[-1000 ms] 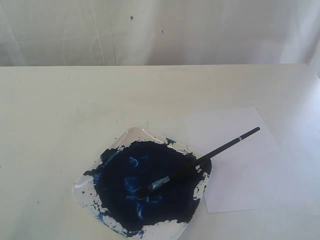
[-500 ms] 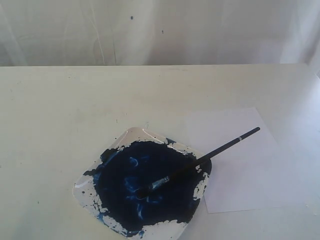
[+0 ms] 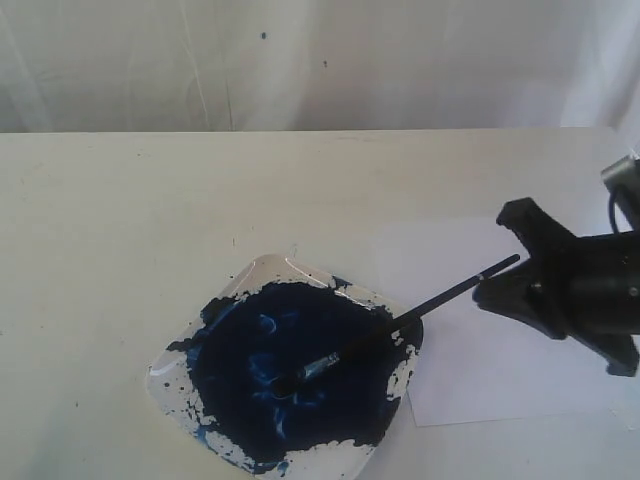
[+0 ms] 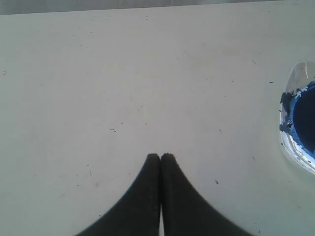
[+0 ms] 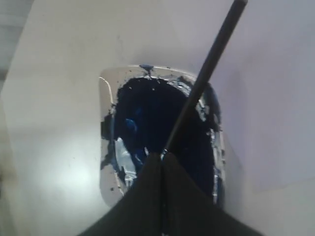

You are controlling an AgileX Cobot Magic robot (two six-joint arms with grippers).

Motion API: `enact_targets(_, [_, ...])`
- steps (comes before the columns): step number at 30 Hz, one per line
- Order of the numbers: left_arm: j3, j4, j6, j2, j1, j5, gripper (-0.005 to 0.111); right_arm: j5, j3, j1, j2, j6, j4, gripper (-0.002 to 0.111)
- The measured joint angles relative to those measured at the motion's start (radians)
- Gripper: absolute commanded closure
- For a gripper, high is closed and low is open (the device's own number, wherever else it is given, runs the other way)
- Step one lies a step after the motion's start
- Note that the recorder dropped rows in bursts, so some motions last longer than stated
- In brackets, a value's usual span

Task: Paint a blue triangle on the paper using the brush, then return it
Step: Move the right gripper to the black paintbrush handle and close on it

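Brush: bristles in the tray, handle crossing its rim toward the paper;
Right fingers: together, beyond the tray's rim, near the handle end;
Left fingers: together, beside the tray.

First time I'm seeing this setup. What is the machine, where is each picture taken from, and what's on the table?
It is a robot with two arms, each ending in two black fingers. One picture is from a camera off the arms, overlooking the cream table; the other two are from cameras on the wrists, looking along the fingers. On the table are a square clear tray of dark blue paint and a white sheet of paper with no paint showing. A long thin black-handled brush lies with bristles in the paint, handle over the paper. The left fingers are shut over bare table. The right fingers, also shut, hover near the handle's end; nothing seems held.
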Motion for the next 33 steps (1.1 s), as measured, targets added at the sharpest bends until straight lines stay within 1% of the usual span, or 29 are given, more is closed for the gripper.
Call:
enact_targets(2, [0.000,0.000,0.000,0.000,0.000,0.000,0.107,0.005,-0.002,0.000,0.085,-0.114,0.157,0.108])
enact_targets(4, [0.000,0.000,0.000,0.000,0.000,0.000,0.107,0.001,-0.004,0.000,0.150,-0.185,0.268,0.108])
enact_targets(10, [0.000,0.000,0.000,0.000,0.000,0.000,0.107,-0.069,-0.006,0.000,0.289,-0.245,0.421,0.108])
enact_targets(13, [0.000,0.000,0.000,0.000,0.000,0.000,0.107,-0.111,-0.012,0.000,0.323,-0.251,0.455,0.105])
enact_targets(19, [0.000,0.000,0.000,0.000,0.000,0.000,0.107,-0.123,-0.047,0.000,0.365,-0.274,0.474,0.084])
enact_targets(22, [0.000,0.000,0.000,0.000,0.000,0.000,0.107,-0.135,-0.072,0.000,0.382,-0.274,0.488,0.078])
enact_targets(33, [0.000,0.000,0.000,0.000,0.000,0.000,0.107,-0.112,-0.124,0.000,0.488,-0.274,0.525,0.077])
